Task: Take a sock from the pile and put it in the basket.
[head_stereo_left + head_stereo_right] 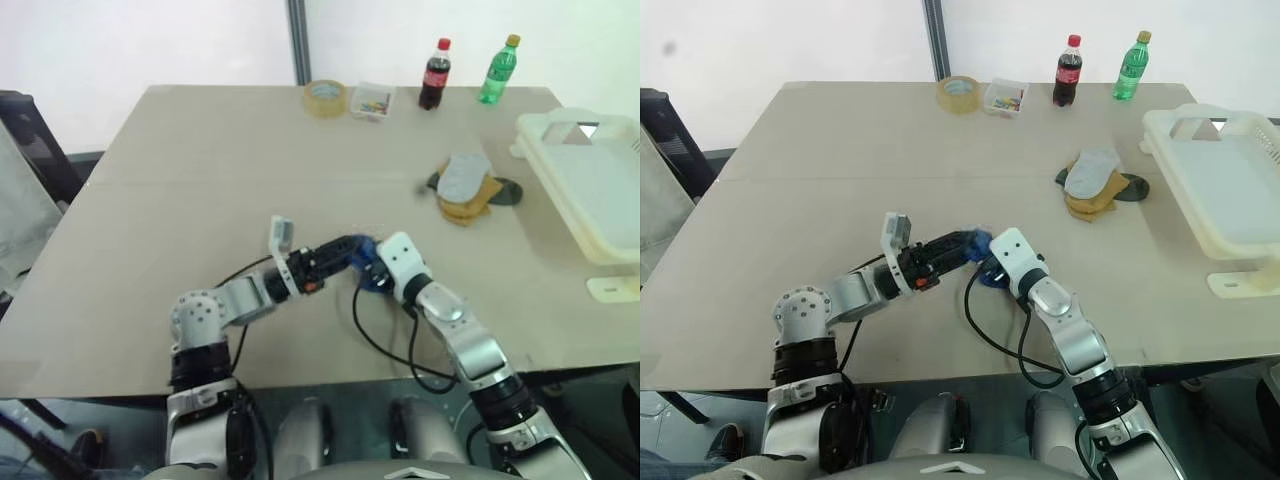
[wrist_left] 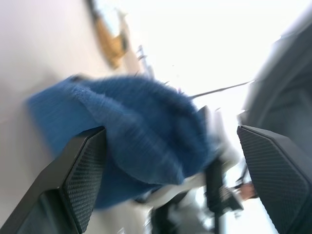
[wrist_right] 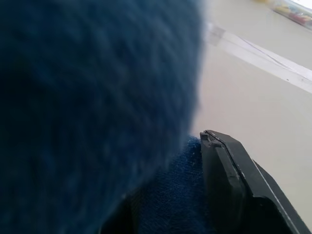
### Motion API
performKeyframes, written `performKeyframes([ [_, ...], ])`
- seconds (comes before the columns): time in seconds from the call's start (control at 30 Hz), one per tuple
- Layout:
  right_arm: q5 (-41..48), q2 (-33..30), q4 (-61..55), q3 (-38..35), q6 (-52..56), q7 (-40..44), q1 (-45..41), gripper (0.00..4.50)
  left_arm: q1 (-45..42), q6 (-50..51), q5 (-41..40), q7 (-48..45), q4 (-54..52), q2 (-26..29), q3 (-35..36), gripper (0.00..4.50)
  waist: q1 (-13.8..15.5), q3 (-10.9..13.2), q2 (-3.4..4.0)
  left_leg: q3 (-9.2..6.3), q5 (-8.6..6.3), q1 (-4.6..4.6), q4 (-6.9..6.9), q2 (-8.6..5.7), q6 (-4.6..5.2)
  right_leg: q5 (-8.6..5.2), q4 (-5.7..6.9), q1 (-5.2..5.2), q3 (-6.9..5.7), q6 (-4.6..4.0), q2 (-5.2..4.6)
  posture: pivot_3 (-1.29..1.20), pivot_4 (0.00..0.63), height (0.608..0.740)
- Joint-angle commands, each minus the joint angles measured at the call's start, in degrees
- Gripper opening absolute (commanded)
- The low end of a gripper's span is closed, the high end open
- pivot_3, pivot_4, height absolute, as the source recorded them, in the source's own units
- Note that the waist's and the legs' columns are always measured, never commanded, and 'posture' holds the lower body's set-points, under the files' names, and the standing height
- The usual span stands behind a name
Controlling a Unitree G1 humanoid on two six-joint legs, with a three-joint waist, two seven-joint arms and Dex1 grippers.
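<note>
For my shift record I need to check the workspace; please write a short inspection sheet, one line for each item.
Surface: beige table, bare over most of its top.
Job's things: blue sock between both tools near the front edge; pile of grey, mustard and black socks toward the right; cream basket at the right edge.
Clutter: tape roll, small clear box, cola bottle, green bottle along the far edge.
Grippers: left tool open wide around the sock; right tool partly open around the sock.
Cables: black cable looping beside the right arm.
Surroundings: pale wall with a dark post.
</note>
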Motion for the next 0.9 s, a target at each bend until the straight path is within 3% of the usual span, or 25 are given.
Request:
performKeyframes([
  [0.03,-1.2,-1.0,0.4,-0.2,1.6,0.0,1.2,1.89,-0.6,-1.0,-1.8,0.0,-1.2,-0.9,-0.9,4.47,0.0,0.0,0.00,0.00,0.00,0.00,-0.01,-0.01,0.00,0.00,-0.01,0.00,0.00,0.00,0.01,0.00,0.150,0.740],
  [0.43,-1.2,-2.6,-6.9,-0.4,0.6,1.9,1.1,1.89,-0.6,-1.9,-2.3,-0.7,-1.0,-0.2,-1.0,4.47,0.0,0.1,-0.01,-0.03,-0.04,-0.16,-0.08,-0.01,0.07,0.00,-0.28,-0.03,-0.07,0.00,0.02,0.00,0.150,0.740],
  [0.9,7.2,-9.5,-20.5,-8.0,11.2,9.8,5.1,1.89,0.2,-1.4,-3.4,-0.5,-2.7,0.5,-2.7,4.47,0.1,0.1,-0.01,-0.07,-0.04,-0.90,-0.05,-0.04,0.06,0.03,-0.28,-0.75,-0.12,0.02,0.06,0.00,0.150,0.740],
])
